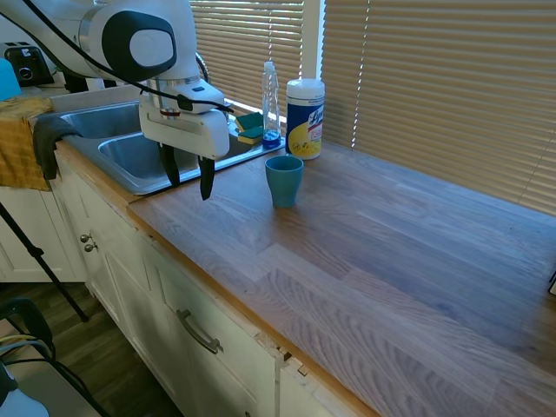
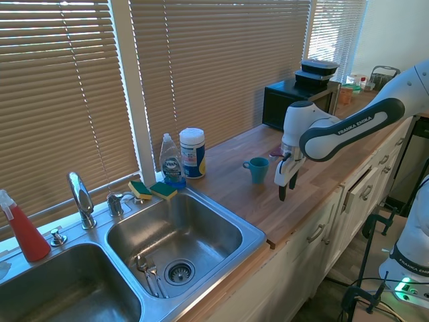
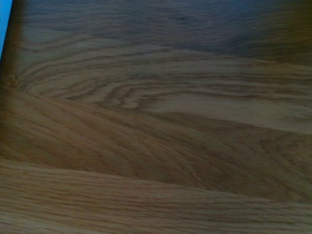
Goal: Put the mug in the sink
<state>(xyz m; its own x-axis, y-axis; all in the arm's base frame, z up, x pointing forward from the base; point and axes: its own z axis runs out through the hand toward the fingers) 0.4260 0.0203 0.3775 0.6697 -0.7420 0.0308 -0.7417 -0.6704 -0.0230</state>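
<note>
The mug (image 1: 284, 180) stands upright on the counter (image 1: 391, 252), near the sink (image 2: 177, 235) and just in front of the wipes canister (image 1: 305, 118). The gripper (image 1: 188, 178) hangs beside the mug, nearer the counter's front edge, jaws open and empty. A sideways approach could likely tip the light mug or shove it into the canister and soap bottle (image 1: 271, 102).

The arm (image 2: 348, 131) reads "FRANKA EMIKA"; the soap bottle (image 2: 171, 163) reads "Dawn".
</note>
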